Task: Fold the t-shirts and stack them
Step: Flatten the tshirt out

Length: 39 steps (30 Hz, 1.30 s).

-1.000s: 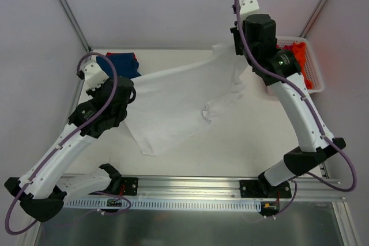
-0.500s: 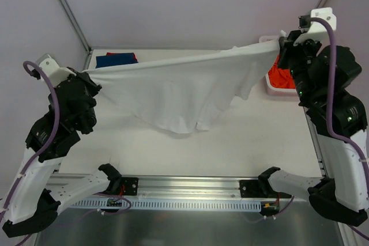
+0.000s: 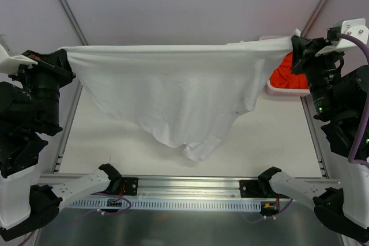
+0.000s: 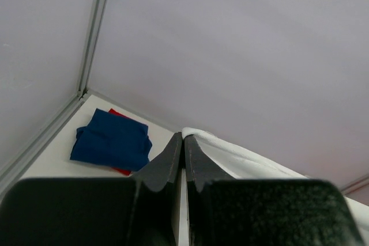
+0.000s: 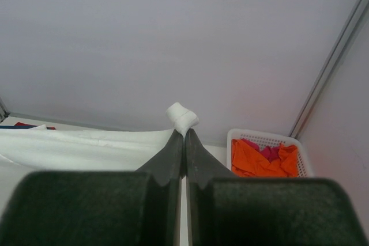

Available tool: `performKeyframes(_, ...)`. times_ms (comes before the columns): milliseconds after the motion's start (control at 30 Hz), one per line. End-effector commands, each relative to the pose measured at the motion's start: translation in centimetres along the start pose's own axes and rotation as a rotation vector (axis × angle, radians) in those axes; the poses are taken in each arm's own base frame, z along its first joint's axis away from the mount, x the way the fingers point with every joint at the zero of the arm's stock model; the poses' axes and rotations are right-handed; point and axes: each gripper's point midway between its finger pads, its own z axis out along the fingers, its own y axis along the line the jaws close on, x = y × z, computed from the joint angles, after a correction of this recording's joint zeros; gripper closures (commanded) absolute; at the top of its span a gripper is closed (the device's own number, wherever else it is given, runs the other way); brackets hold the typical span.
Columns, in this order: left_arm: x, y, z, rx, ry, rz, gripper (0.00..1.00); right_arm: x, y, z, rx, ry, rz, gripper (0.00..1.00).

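Observation:
The white t-shirt (image 3: 173, 90) hangs stretched in the air between my two grippers, its lower part drooping toward the table's front. My left gripper (image 3: 64, 55) is shut on its left corner; the cloth shows at the fingertips in the left wrist view (image 4: 199, 138). My right gripper (image 3: 294, 43) is shut on its right corner, a white bunch (image 5: 182, 117) poking past the tips. A folded dark blue t-shirt (image 4: 112, 139) lies on a red one (image 4: 119, 170) at the table's far left. An orange t-shirt (image 5: 259, 158) lies in the basket.
The white lattice basket (image 3: 282, 90) stands at the far right of the table (image 3: 271, 142), also seen in the right wrist view (image 5: 262, 136), with a pink-red cloth (image 5: 270, 152) beside the orange one. Enclosure walls and metal posts surround the table.
Both grippers have risen and moved apart to the table's sides, lifting the white t-shirt off the table and pulling its top edge taut.

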Motion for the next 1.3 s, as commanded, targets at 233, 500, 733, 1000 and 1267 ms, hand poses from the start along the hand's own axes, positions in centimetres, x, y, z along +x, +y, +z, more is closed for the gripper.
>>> performKeyframes(233, -4.7, 1.7, -1.0, -0.041, -0.098, -0.014, 1.00, -5.5, -4.1, -2.7, 0.131, -0.171, 0.019, 1.00)
performKeyframes(500, -2.1, 1.0, -0.6, -0.014, -0.052, -0.023, 1.00, -4.3, -3.5, -2.8, 0.104, -0.148, 0.040, 1.00)
performKeyframes(733, -3.5, 0.0, -0.9, 0.043, -0.066, -0.056, 1.00, -4.8, -3.2, -2.9, 0.084, -0.178, 0.037, 1.00)
performKeyframes(1000, -4.9, 0.5, -2.8, 0.121, -0.084, -0.149, 1.00, -7.1, -3.8, -6.4, 0.034, -0.286, 0.107, 1.00)
performKeyframes(1267, -4.2, 1.2, -4.1, 0.168, -0.073, -0.207, 1.00, -6.7, -3.8, -9.3, -0.023, -0.342, 0.163, 1.00)
